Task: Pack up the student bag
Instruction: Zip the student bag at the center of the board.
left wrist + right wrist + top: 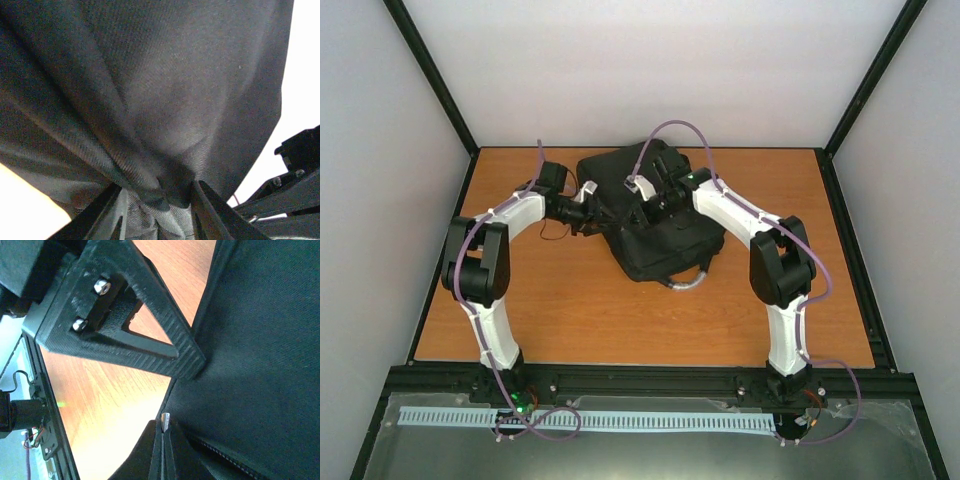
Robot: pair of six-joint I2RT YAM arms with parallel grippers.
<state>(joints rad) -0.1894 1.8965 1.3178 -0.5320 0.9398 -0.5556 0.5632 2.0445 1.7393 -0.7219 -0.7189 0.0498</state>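
1. Soft, black, lumpy and roughly rectangular student bag [665, 235], slumped at the back middle of the table [580, 320], with a gripper at its left side and another on top. Close up, a fine diagonal weave with a dull sheen.
2. Grey-silver loop handle [688, 282] curving out from the bag's near edge onto smooth orange-brown wood-grain laminate.
3. Row of small zipper teeth [225, 457] along a seam, seen in the right wrist view.
4. Left gripper [159, 215] at the bag's left side. Fingers [102, 215] partly apart, the gap packed with a bunched wad of fabric and deep creases fanning out from that spot. Clamped on the student bag.
5. Right gripper [163, 445] on the bag's upper left part. Dark fingers pressed flat together, right at the edge of the fabric. Thin pale sliver [166, 416] at the very tips, too small to identify.
6. Ribbed black triangular printed piece [160, 310] with two silver bolts [102, 287], just above those fingers in the same view, its tip touching the bag's edge.
7. Inside of the bag hidden in every view; contents impossible to tell.
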